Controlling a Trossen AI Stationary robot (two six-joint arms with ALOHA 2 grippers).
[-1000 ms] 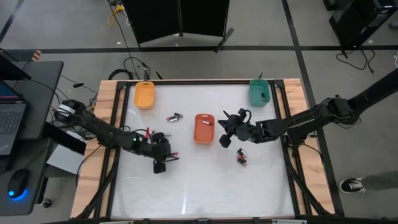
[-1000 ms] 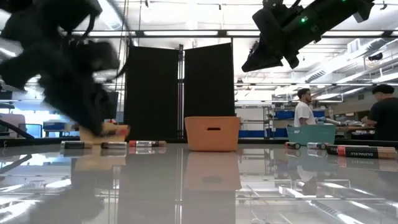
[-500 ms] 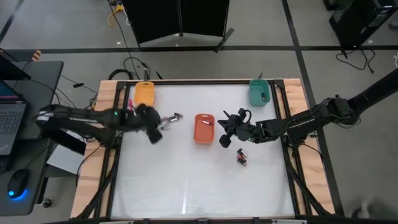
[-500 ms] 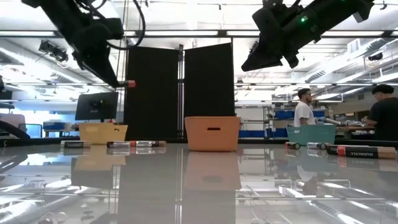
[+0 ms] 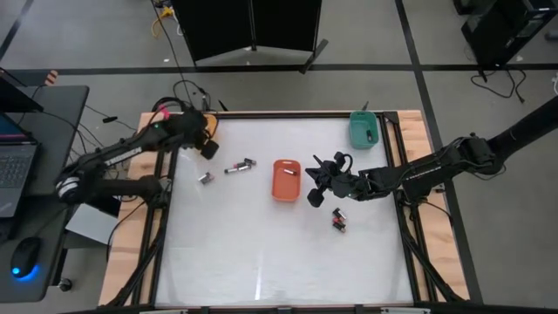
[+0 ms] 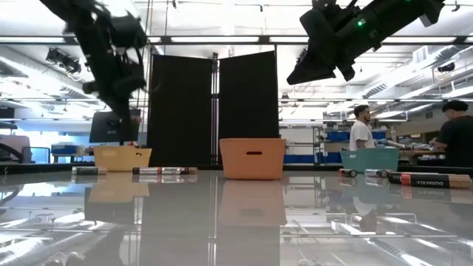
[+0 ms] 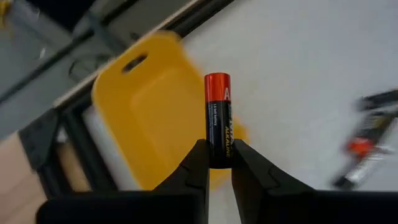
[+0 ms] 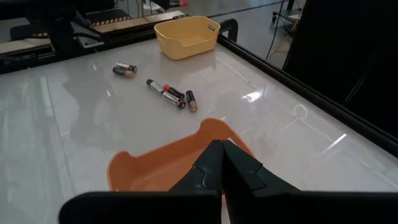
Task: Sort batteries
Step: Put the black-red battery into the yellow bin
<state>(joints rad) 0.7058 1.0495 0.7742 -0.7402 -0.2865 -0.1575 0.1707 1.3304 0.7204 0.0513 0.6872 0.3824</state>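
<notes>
Left pincer (image 7: 218, 163): clamped on one red-capped battery (image 7: 217, 118), held upright, yellow tray (image 7: 149, 118) directly beneath. Advice: centre over tray, lower, then release. Right pincer (image 8: 222, 163): closed, empty, hovering beside orange tray (image 8: 163, 164).

Black battery (image 7: 217, 121) with red cap; yellow tray (image 7: 152, 112); orange tray (image 8: 171, 165).

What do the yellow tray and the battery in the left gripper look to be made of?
Yellow tray: looks like moulded plastic, with one even colour, rounded corners and a cut-out handle slot; finish smooth, somewhat matte. Battery, upright in the left gripper: probably a metal cell in a printed wrap, judging by its glossy black body with lettering and red top band; the metal itself is not visible.
</notes>
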